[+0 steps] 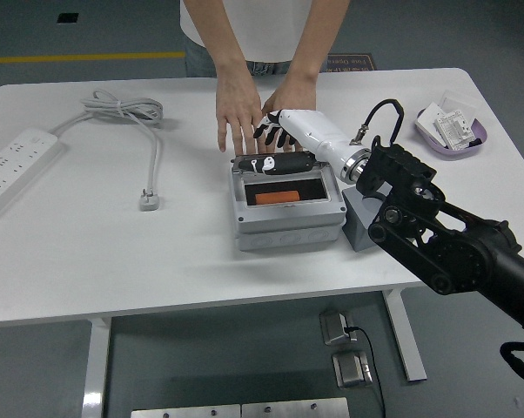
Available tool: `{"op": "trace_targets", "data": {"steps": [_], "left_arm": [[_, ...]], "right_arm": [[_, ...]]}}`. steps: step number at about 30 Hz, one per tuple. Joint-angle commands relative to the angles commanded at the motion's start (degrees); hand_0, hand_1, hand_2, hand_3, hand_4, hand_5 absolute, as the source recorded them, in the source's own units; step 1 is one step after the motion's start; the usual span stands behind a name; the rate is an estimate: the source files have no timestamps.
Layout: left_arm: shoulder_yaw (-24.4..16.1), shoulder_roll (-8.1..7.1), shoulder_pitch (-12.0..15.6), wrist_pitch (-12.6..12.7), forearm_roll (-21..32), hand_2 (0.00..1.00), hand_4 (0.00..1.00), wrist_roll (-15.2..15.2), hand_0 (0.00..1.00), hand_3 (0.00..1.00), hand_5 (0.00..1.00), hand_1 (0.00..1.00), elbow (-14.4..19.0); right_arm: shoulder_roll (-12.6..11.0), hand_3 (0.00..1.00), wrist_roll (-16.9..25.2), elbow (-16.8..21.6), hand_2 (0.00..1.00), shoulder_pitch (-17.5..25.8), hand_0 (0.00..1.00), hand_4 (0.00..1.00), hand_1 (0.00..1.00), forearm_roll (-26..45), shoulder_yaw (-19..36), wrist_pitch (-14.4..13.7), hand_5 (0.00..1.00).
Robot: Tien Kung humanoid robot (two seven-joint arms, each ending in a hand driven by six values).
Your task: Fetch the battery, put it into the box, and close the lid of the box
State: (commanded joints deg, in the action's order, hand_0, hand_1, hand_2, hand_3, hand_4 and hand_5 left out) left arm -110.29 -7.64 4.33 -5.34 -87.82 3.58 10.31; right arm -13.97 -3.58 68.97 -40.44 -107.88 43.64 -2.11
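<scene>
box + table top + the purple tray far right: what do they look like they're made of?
Box: looks like grey moulded plastic, matte, with ribbed edges; painted metal can't be ruled out.
Table top: white laminate or coated board by the look, smooth, faint sheen, thin edge.
Purple tray: probably plastic, glossy rounded rim; too small to tell more.

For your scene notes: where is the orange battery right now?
In the head view, the orange battery lies inside the open grey box at the table's centre, below the robot's right hand.
</scene>
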Motion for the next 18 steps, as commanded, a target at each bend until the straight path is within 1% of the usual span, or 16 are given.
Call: {"op": "trace_targets", "data": {"steps": [10, 12, 13, 18], "left_arm": [[-0.16, 0.16, 0.05, -0.03, -0.17, 0.592, 0.757, -0.02, 0.592, 0.651, 0.224, 0.625, 0.00], [-0.15, 0.18, 0.09, -0.02, -0.17, 0.592, 0.757, 0.01, 0.592, 0.651, 0.224, 0.625, 0.00], [-0.15, 0.17, 0.11, -0.01, -0.16, 0.591, 0.757, 0.01, 0.592, 0.651, 0.222, 0.625, 0.00], [-0.18, 0.14, 0.12, -0.01, -0.20, 0.591, 0.757, -0.02, 0.592, 0.651, 0.222, 0.625, 0.00]], "right_arm": [[-1.35, 0.653, -1.63, 3.30, 0.565, 2.90, 0.427, 0.998, 0.465, -0.79, 0.01, 1.79, 0.771], [-1.48, 0.653, -1.71, 3.36, 0.565, 3.58, 0.427, 0.998, 0.465, -0.62, -0.04, 1.93, 0.771], [-1.50, 0.654, -1.73, 3.32, 0.563, 3.81, 0.402, 0.998, 0.449, -0.53, -0.05, 1.98, 0.773], [-1.48, 0.654, -1.77, 3.27, 0.563, 4.58, 0.402, 0.998, 0.449, -0.40, 0.09, 2.01, 0.773]]}}
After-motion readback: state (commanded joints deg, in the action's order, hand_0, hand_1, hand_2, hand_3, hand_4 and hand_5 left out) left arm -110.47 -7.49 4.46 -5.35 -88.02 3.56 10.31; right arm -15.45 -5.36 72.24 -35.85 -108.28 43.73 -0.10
